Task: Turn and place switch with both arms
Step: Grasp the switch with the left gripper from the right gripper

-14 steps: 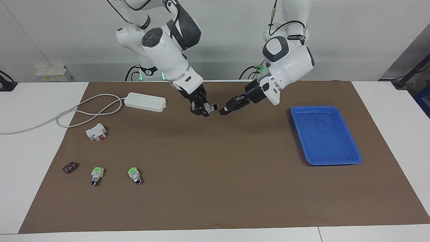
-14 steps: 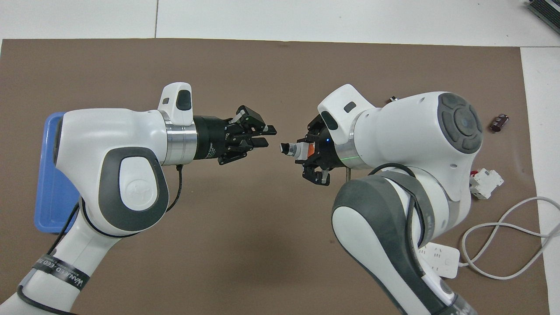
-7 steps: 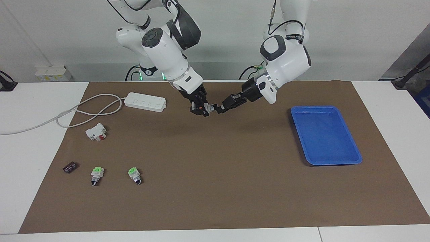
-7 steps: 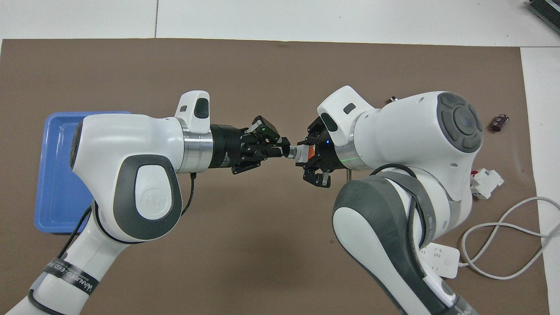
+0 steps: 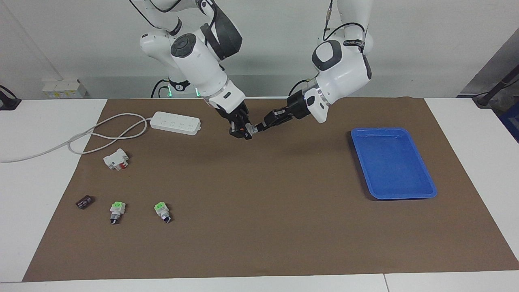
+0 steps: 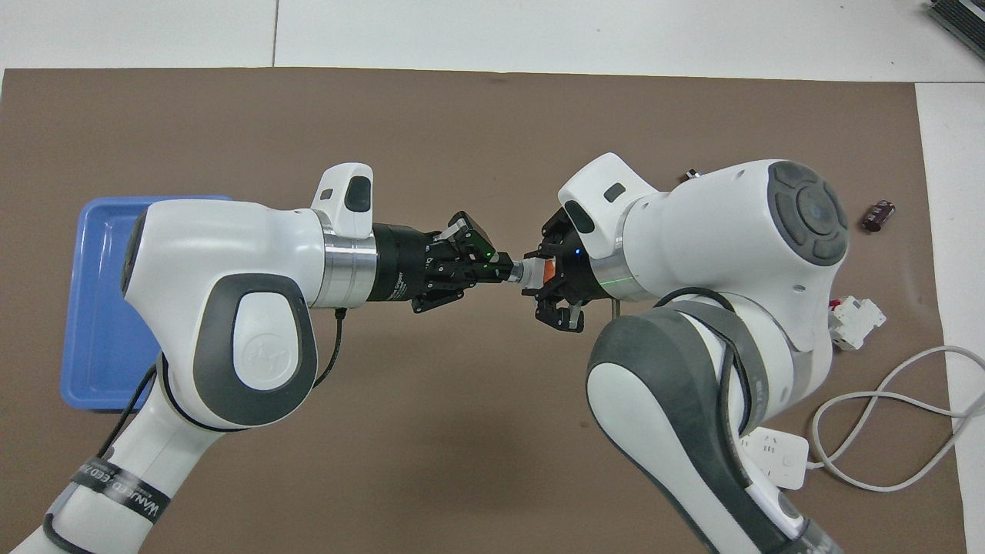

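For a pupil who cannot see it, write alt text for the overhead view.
Above the middle of a brown mat, the right gripper holds a tiny orange-and-white switch by its body while the left gripper meets its black-and-silver knob end. A blue plastic tray lies under the left arm, and a white power strip with its cable lies toward the right arm's end.

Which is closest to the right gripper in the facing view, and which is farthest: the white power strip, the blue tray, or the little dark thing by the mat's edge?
From the right gripper, over the mat's middle:
1. White power strip, toward the right arm's end, near the robots.
2. Blue tray, toward the left arm's end.
3. Little dark thing, at the mat's edge toward the right arm's end, far from the robots.
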`<state>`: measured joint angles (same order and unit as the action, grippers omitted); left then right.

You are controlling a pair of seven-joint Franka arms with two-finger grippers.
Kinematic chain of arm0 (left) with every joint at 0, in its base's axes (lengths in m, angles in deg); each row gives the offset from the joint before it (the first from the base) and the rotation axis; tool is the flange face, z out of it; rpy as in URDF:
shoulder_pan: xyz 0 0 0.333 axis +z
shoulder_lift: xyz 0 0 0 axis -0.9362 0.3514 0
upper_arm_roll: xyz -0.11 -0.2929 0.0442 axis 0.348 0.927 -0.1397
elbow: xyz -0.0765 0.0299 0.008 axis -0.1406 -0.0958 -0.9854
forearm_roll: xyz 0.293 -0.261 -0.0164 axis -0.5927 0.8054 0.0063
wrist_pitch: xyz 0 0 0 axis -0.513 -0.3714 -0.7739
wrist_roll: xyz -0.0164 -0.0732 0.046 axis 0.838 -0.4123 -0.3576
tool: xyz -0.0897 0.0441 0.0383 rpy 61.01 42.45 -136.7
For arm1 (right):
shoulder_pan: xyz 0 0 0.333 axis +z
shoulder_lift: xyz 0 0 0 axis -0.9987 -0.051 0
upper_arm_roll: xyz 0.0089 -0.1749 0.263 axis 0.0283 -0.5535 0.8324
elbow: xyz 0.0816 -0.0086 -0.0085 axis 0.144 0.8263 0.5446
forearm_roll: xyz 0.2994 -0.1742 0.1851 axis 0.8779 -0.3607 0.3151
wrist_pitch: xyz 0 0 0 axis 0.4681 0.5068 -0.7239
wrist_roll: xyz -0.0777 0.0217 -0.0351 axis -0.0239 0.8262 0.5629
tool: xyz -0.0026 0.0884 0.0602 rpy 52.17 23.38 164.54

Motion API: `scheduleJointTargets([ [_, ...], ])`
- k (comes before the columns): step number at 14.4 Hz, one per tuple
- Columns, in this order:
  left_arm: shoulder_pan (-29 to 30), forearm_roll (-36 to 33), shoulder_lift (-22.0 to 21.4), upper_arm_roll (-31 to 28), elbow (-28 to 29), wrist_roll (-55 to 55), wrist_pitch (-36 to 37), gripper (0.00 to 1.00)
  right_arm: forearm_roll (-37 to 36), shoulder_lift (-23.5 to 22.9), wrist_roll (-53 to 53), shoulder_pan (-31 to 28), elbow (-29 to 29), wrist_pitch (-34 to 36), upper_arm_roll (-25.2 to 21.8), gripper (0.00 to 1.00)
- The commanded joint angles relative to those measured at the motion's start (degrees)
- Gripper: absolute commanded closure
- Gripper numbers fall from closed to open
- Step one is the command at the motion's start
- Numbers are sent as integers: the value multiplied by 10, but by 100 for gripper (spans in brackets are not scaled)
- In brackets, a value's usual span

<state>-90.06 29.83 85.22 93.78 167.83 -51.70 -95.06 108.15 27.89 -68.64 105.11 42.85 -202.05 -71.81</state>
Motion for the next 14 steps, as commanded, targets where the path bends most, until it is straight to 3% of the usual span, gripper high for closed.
scheduleJointTargets([
  [1, -11, 7, -14, -8, 14, 8, 10, 87, 17, 13, -20, -9, 9, 4, 2, 100],
  [3, -11, 7, -14, -8, 15, 8, 5, 94, 17, 13, -20, -9, 9, 4, 2, 100],
  [14, -15, 0, -11, -9, 17, -23, -20, 100, 17, 16, -21, -8, 9, 10, 2, 100],
])
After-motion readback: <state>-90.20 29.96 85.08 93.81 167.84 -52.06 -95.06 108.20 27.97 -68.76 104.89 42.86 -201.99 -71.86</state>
